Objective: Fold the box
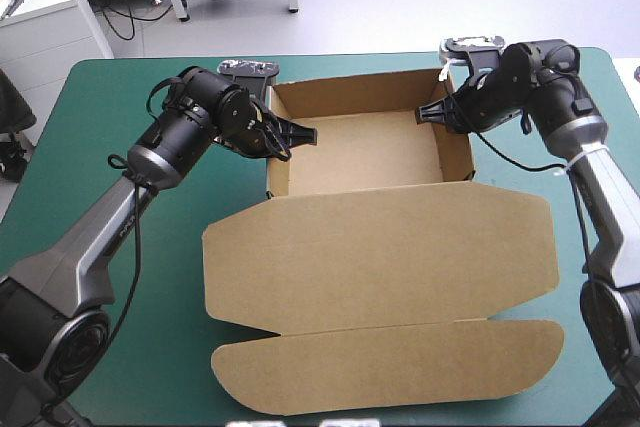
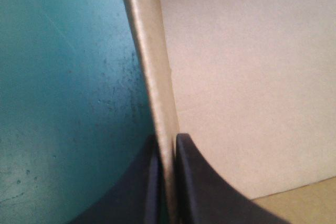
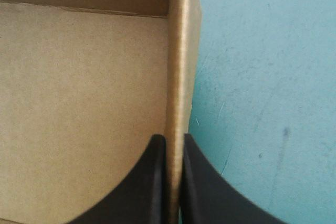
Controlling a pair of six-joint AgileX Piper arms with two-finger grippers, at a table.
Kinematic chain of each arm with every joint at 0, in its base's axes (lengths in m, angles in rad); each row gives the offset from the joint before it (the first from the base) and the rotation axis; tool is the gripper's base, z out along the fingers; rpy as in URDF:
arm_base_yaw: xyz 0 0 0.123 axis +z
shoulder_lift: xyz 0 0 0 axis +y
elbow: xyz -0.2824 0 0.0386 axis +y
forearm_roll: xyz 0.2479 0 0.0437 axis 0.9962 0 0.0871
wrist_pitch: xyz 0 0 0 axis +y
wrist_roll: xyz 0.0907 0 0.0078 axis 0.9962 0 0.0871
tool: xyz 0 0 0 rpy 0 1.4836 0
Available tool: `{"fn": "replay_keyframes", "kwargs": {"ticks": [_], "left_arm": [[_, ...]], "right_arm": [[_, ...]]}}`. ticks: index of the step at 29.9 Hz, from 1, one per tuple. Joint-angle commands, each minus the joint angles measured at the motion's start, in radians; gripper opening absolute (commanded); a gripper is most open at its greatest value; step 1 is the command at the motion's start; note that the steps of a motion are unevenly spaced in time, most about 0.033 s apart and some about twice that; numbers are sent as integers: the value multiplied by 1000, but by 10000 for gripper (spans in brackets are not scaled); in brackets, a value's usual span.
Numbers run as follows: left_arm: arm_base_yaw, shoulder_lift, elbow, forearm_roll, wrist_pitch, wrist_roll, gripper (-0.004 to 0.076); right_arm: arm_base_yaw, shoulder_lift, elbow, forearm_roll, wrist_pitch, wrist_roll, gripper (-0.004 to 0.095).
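The brown box [image 1: 375, 247] is held up above the middle of the table as an open tray with raised walls, its lid flat toward the near edge. My left gripper [image 1: 285, 137] is shut on the box's left wall [image 2: 152, 77], one black finger [image 2: 202, 182] inside the tray and the other outside over the teal-green cover. My right gripper [image 1: 440, 112] is shut on the right wall [image 3: 181, 66] in the same way, one finger [image 3: 152, 182] inside and one outside. The tray floor [image 1: 370, 152] is bare.
The flat lid [image 1: 380, 252] and its front flap [image 1: 390, 367] cover much of the near half of the table. Bare teal-green cover [image 1: 100, 127] shows to the left and right of the box. The table's far edge [image 1: 330, 55] runs just behind the tray.
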Motion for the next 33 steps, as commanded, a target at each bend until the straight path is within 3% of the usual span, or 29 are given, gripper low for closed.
{"fn": "replay_keyframes", "kwargs": {"ticks": [1, 19, 24, 27, 31, 33], "left_arm": [[21, -10, -31, -85, -35, 96, -8], [41, 119, -29, -113, 15, 179, -8], [41, 119, -29, -110, 20, 180, 76], [41, 119, -29, -104, 20, 180, 210], [41, 119, -29, -89, 22, 177, 413], [41, 119, -29, -66, 32, 164, 470]], "right_arm": [[7, -7, -32, 78, 21, -61, -15], [7, 132, -31, 97, 28, -82, -14], [7, 132, -31, 86, 37, -86, 17], [7, 132, -31, 85, 43, -90, 182], [7, 132, -31, 87, 58, -90, 544], [7, 132, -31, 87, 58, -84, 698]]}}
